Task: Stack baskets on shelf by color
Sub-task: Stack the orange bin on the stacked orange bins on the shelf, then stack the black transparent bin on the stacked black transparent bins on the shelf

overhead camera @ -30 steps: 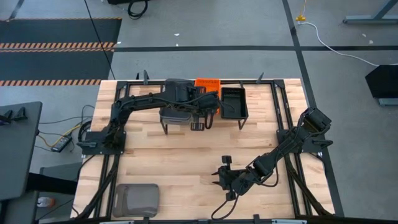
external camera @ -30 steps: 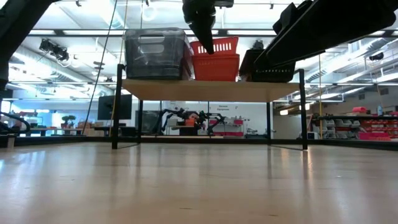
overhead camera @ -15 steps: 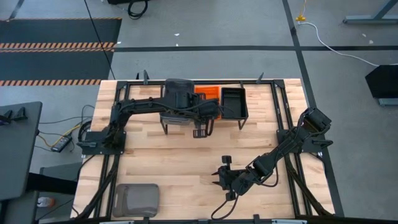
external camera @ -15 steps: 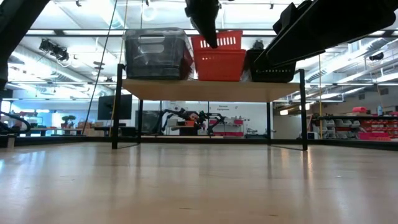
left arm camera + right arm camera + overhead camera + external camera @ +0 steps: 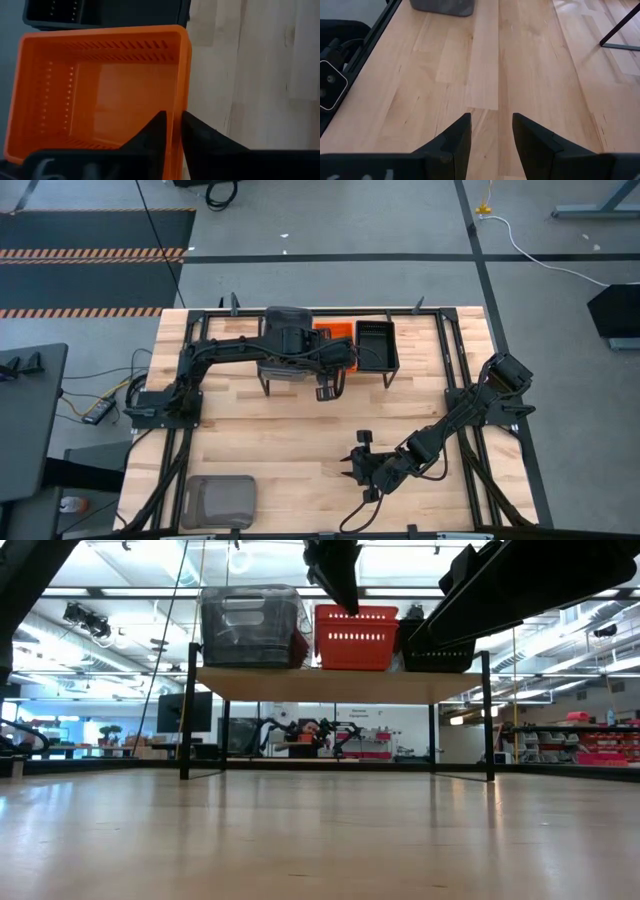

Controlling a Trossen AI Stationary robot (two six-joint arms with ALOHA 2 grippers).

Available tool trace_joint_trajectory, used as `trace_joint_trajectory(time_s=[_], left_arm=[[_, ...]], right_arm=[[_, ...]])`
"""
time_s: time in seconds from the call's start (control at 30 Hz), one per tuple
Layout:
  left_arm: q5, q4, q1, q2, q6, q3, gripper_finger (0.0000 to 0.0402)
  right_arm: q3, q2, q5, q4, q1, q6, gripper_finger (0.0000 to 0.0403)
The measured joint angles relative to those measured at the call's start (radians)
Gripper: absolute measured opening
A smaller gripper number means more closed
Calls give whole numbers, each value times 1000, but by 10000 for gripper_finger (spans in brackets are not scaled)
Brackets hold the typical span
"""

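Orange basket (image 5: 356, 637) now level on shelf (image 5: 335, 685) | left gripper (image 5: 172, 131) straddles its wall, loosening | right gripper (image 5: 491, 131) spread

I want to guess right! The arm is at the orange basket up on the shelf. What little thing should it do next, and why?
Probably open a bit wider and lift away. The orange basket sits level on the shelf between the grey basket and the black basket, while the left gripper straddles its wall with the fingers only slightly apart.

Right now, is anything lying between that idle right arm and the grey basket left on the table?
Nothing visible does. The right tool hangs open over bare wood, and the grey basket lies off at the table's near left corner.
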Motion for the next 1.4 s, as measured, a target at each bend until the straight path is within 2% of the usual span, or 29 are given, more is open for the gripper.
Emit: trace_joint_trajectory(time_s=[0.17,0.43,0.57,0.87,1.0,1.23,1.4], left_arm=[[0,-12,-2,0,29,6,78],[0,-43,-31,-3,-6,144,79],[8,-44,-82,-47,-55,131,74],[28,-235,-278,-58,-150,115,74],[20,-247,-371,-52,-332,53,75],[14,-294,-543,-53,-839,-66,87],[60,-330,-671,-53,-1153,-137,105]], right_arm=[[0,0,-1,0,0,0,150],[0,0,-2,-1,0,0,150],[0,0,-2,-3,0,0,150],[0,0,-7,0,0,0,150],[0,0,-10,3,0,15,150],[0,0,-23,5,3,27,150],[0,0,-29,10,3,27,150]])
